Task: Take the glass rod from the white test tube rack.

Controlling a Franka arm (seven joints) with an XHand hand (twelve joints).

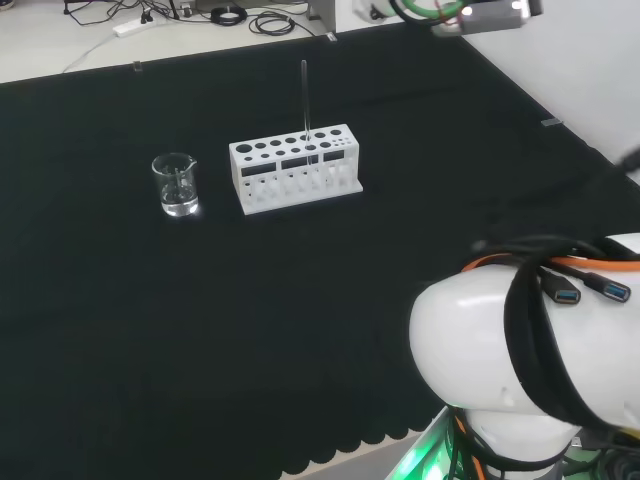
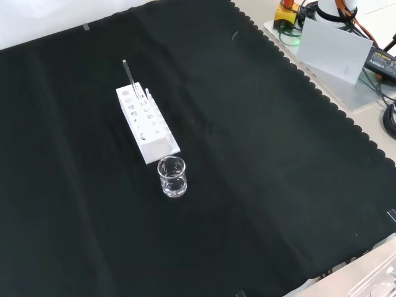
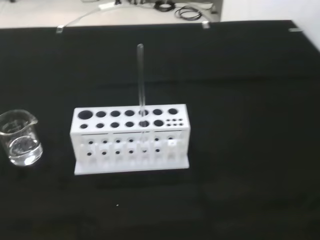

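A black cloth with a scalloped edge covers the counter [image 1: 150, 330], with cables and pale flooring beyond its far side in the head view. Near the middle stands the white test tube rack [image 1: 295, 168], its top drilled with two rows of holes. The glass rod [image 1: 305, 100] rises upright from one of the holes toward the rack's right end in the head view, most of its length showing clear above the top. In the front view the rod [image 2: 130, 77] sits at the rack's [image 2: 146, 122] far end. A small clear beaker [image 1: 176, 184] stands apart from the rack, at its left in the head view and just in front of its near end in the front view. The arm's white link [image 1: 520, 350] fills the lower right of the head view, and whether the fingers are open or closed cannot be told.

The task looks unstarted, the rod untouched in its hole. The risks ahead appear to lie in the approach: a pull off the vertical could jam the rod against the hole's rim and tip or drag the light rack, and smooth glass may slip in a pinch.
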